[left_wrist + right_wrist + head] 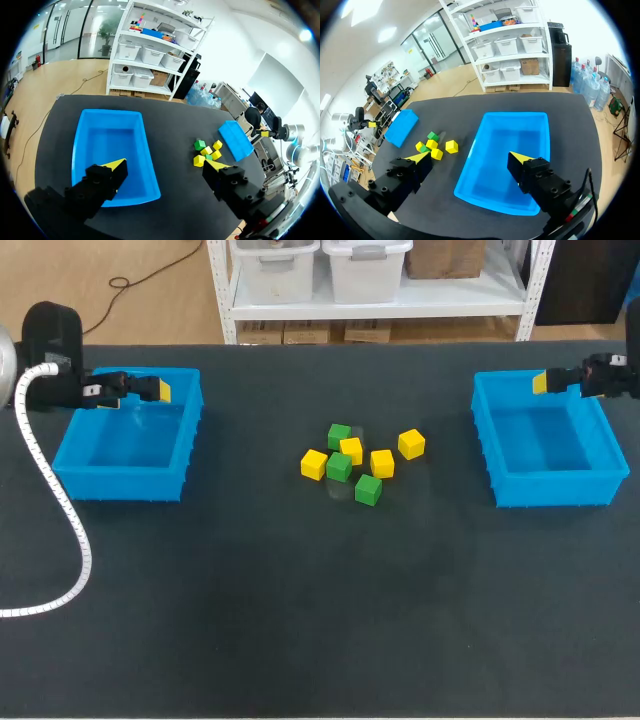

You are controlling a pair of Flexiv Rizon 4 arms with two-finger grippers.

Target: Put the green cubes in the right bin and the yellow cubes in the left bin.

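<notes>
Currently all the cubes sit in one tight cluster at the middle of the counter [300, 620], well apart from both bins; none is in a bin yet. I count three green cubes [339, 467] and four yellow cubes [411, 444], several touching or just beside a neighbour of the other colour.

The left fingers [116, 165] hang over the far side of the left bin [75, 480], spread wide with nothing between them. The right fingers [521, 158] hover over the far side of the right bin [545, 495], likewise released and holding nothing.

The main risk, as I judge it, lies in the crowding. Fingers coming down on a cube in the middle of the cluster have little room on either side, so a tip could land on a neighbour, shove it away, or pinch two cubes at once. As green and yellow lie mixed, that could carry a wrong colour into a bin. The outer cubes, such as the rightmost yellow one and the nearest green one, look the safer first picks.

A second risk is the arms themselves: both must reach to the same small patch, and reaching together could make them collide.
</notes>
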